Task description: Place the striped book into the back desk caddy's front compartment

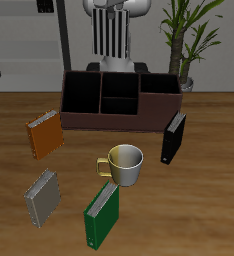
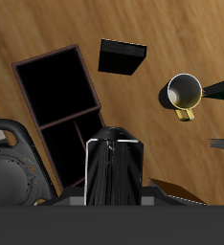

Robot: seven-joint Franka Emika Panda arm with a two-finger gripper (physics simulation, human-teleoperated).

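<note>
— Starting at the near side of the table?
— Speckled grey book [image 1: 43,196] standing upright near the front edge. Just behind it, an orange book [image 1: 45,133], upright, close to the end of the caddy but apart from it.

— Next along?
— Green book [image 1: 101,215] near the front edge, also upright, with a cream mug [image 1: 124,165] just behind it, upright, handle toward the green book.

— And the striped book?
— Up in the air: striped book [image 1: 111,35] hanging upright, stripes running up and down, well clear of the table. Above the back desk caddy [image 1: 119,118] and touching none of it.

— Fingers?
— Gripper [image 1: 113,10] at the book's top edge, fingers closed in on the striped book, pinching it. Confirmed from the wrist camera: dark book [image 2: 116,170] clamped at the gripper [image 2: 114,198], open black-lined compartments [image 2: 55,91] below and beside it.

— Inside the caddy?
— Black lining only, as far as can be seen.

— Farther over?
— Black book [image 1: 174,137] standing upright beside the caddy's other end. Potted plant [image 1: 189,40] behind that, off the table.
</note>
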